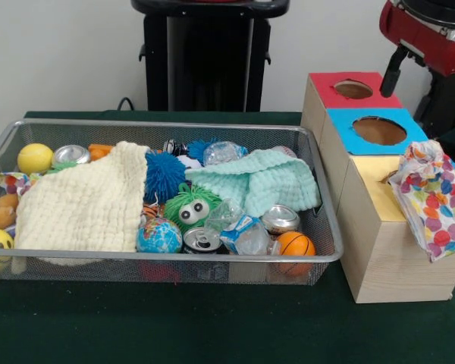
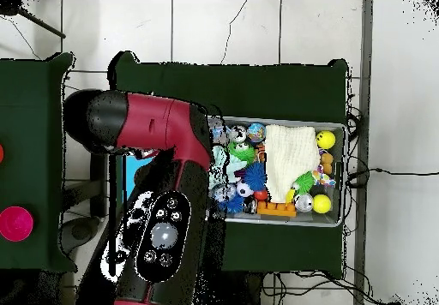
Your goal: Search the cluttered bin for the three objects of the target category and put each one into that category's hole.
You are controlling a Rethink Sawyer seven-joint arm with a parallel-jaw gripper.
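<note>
The worktop (image 1: 212,326), covered in dark green, carries a wire mesh bin (image 1: 318,254) on the left of the front view and a wooden sorting box (image 1: 379,258) just to its right. The box has a red panel (image 1: 330,95) with a round hole at the far end, a blue panel (image 1: 345,125) with a round hole in the middle, and a yellow-topped section nearest.

Over that near section a colourful dotted bag (image 1: 434,199) is seen at the box's right edge; it rests there, and the gripper above the box is open and empty. In the overhead view the red and black arm (image 2: 163,173) lies over the box and hides it.

The bin is seen to be full. A cream knitted cloth (image 1: 87,201) covers its left half and a mint cloth (image 1: 262,182) lies at the far right. Between and around them a blue spiky ball (image 1: 164,176), a green fuzzy toy with eyes (image 1: 189,208), a globe ball (image 1: 158,236), an orange ball (image 1: 296,244), crushed cans (image 1: 280,218) and a yellow ball (image 1: 35,158) are visible.

The target category is not stated. If bags are meant, one item is judged to be at the box and not yet dropped in; a second patterned piece (image 1: 9,182) shows at the bin's left edge. Most of the search appears to remain.
</note>
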